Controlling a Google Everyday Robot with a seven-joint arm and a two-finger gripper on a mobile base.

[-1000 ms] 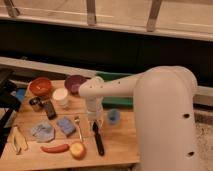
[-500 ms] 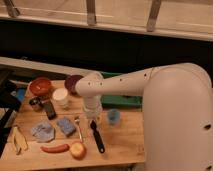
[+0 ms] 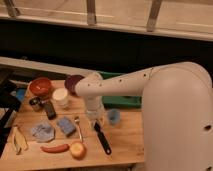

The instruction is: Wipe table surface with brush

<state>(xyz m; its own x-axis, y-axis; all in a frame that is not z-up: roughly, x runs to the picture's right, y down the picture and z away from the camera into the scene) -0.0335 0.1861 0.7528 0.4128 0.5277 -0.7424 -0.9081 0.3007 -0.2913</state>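
Observation:
The table surface [image 3: 125, 142] is a light tan wooden top at the lower left. The brush [image 3: 103, 141] is held up above it near the front middle, with its black handle pointing toward the front edge and its dark head at the far end. My white arm reaches in from the right and bends down at the wrist. The gripper [image 3: 96, 121] is at the brush's far end and is shut. It holds the brush.
Left of the brush lie a fork [image 3: 78, 129], a blue sponge [image 3: 66, 126], a blue cloth [image 3: 42, 132], a red chili [image 3: 55, 148] and a round fruit [image 3: 77, 150]. A blue cup [image 3: 114, 116] stands just right of the gripper. A green tray [image 3: 126, 101], red bowl [image 3: 40, 86] and white cup [image 3: 61, 96] stand behind.
The big upper part of my arm has swung a little to the right. The gripper has risen a little with the brush's far end in its fingers, and the brush's handle end has swung to the right.

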